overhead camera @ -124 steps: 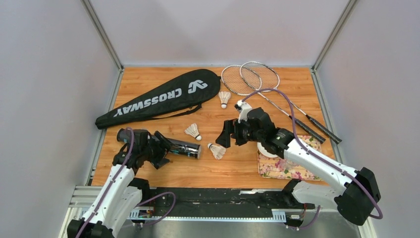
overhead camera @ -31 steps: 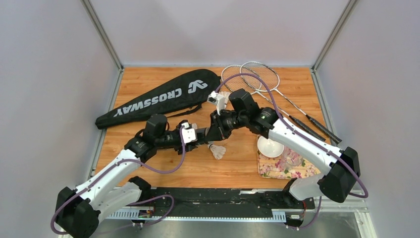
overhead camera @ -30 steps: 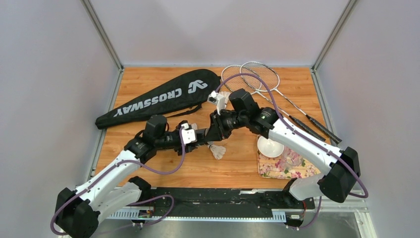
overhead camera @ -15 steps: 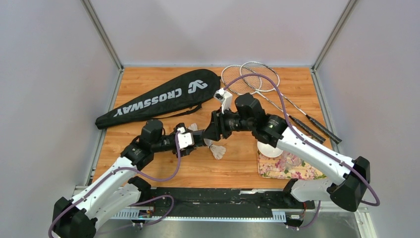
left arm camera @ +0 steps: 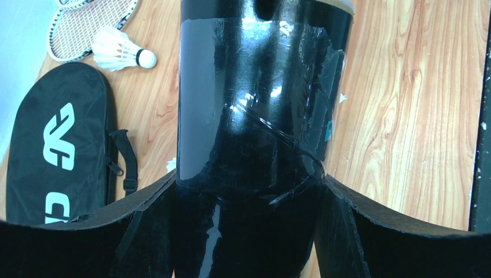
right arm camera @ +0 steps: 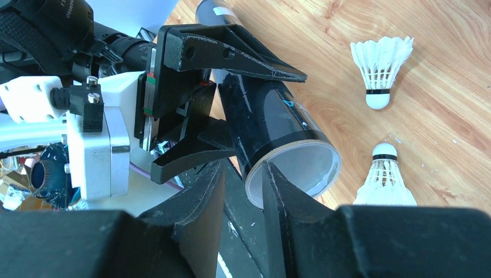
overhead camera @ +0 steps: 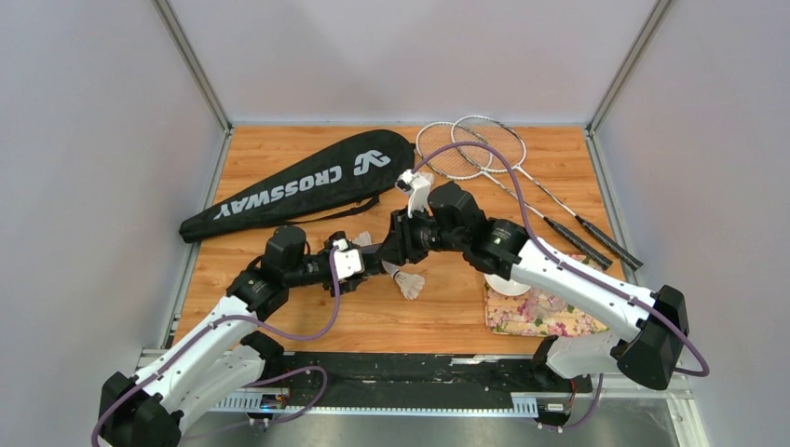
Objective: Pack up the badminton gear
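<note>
In the overhead view's upper left, the soft black racket bag (overhead camera: 307,184) with white CROSSWAY lettering is lying flat on the wood-grain table (overhead camera: 279,312). Mid-frame, the left gripper (left arm camera: 249,180) is clamping the glossy dark tube (left arm camera: 255,98) across its round body. The right gripper (right arm camera: 243,172) is straddling the tube's capped end with its fingers nearly together; whether they are pinching it cannot be told. In the right wrist view, at right, an upper shuttlecock (right arm camera: 379,66) and a lower shuttlecock (right arm camera: 385,179), both white and feathered, are resting on the wood. In the overhead view's upper right, thin silver rackets (overhead camera: 438,149) are lying with their strung oval heads overlapping.
</note>
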